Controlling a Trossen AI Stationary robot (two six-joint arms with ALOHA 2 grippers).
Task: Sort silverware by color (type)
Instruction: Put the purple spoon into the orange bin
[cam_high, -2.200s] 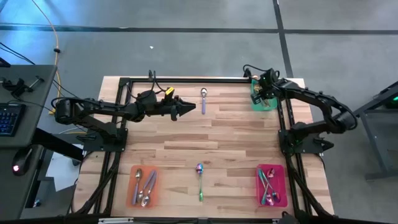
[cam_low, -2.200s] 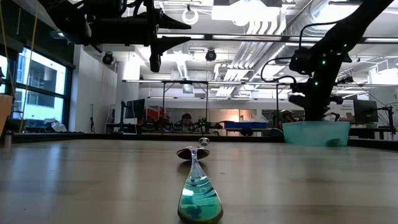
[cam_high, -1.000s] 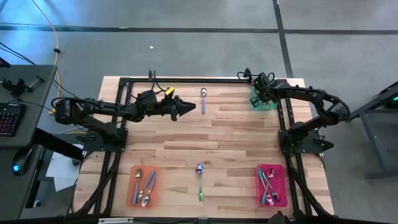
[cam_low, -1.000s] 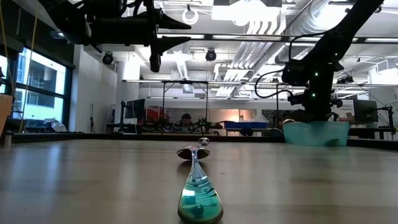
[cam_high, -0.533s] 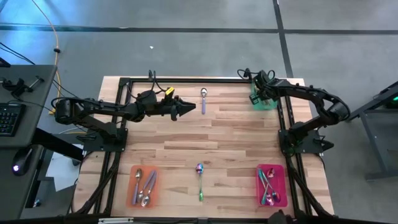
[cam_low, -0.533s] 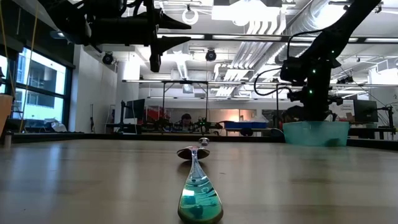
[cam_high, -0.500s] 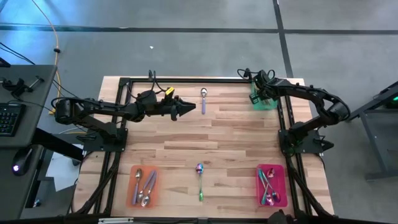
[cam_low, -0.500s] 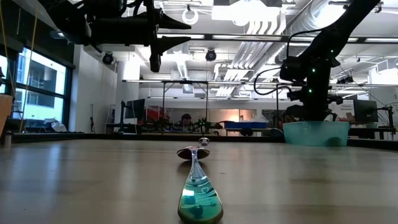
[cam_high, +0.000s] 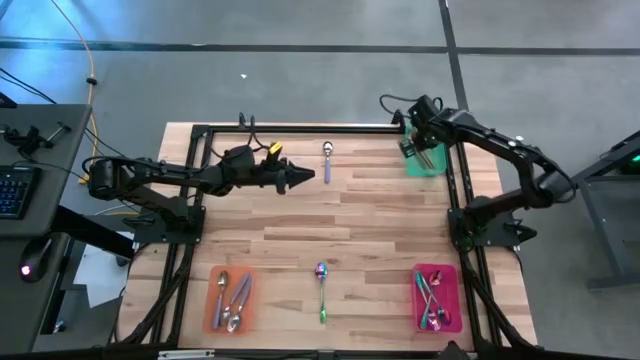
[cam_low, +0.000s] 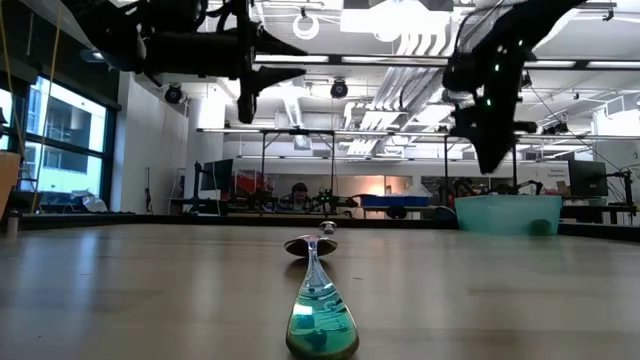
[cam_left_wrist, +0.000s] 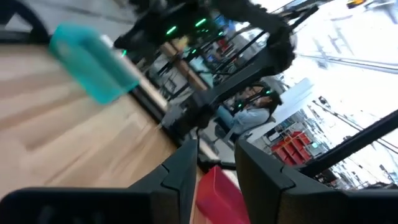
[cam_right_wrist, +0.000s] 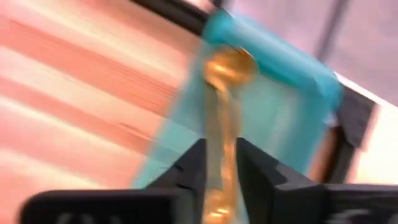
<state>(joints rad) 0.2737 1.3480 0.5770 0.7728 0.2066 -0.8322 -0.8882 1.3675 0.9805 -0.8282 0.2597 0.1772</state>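
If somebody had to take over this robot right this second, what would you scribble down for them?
Right gripper: above the green tray at the table's far right corner; a gold spoon shows between its fingers, whether gripped or released is unclear.
Left gripper: hovering beside the purple-handled spoon at the far edge, holding nothing.
Done: spoons sorted in the orange tray and pink tray.
Left: the purple-handled spoon and the rainbow spoon at the near edge lie loose on the table.
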